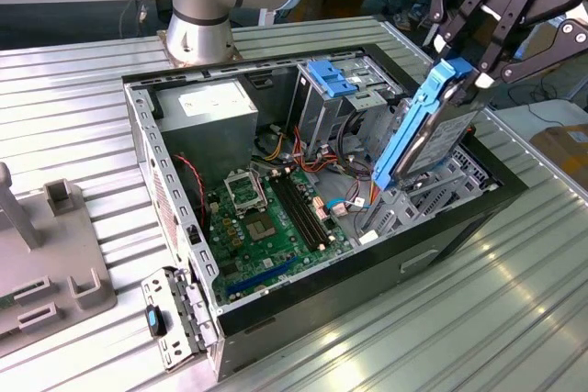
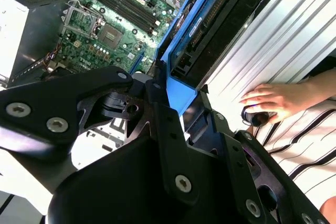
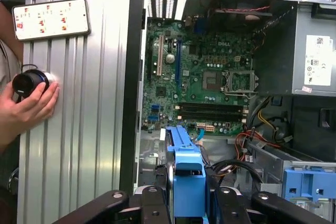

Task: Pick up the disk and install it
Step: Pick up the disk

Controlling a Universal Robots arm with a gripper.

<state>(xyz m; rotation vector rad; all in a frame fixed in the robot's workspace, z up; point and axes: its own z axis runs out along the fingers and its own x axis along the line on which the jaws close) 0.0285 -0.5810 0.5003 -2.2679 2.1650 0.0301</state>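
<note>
You've got the gripper (image 1: 470, 75) fingers clamped on the disk (image 1: 424, 135), hanging tilted below them over the drive cage (image 1: 409, 204): install step, I'd say; seating calls for squaring its rails to that cage

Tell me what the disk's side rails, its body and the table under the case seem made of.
The disk, gripped by the claw: its side rails look like moulded plastic, bright blue with a dull sheen. Its body looks like silver-grey metal, though little of it shows. The table looks like bare aluminium, ribbed, with glare along the ridges.
</note>
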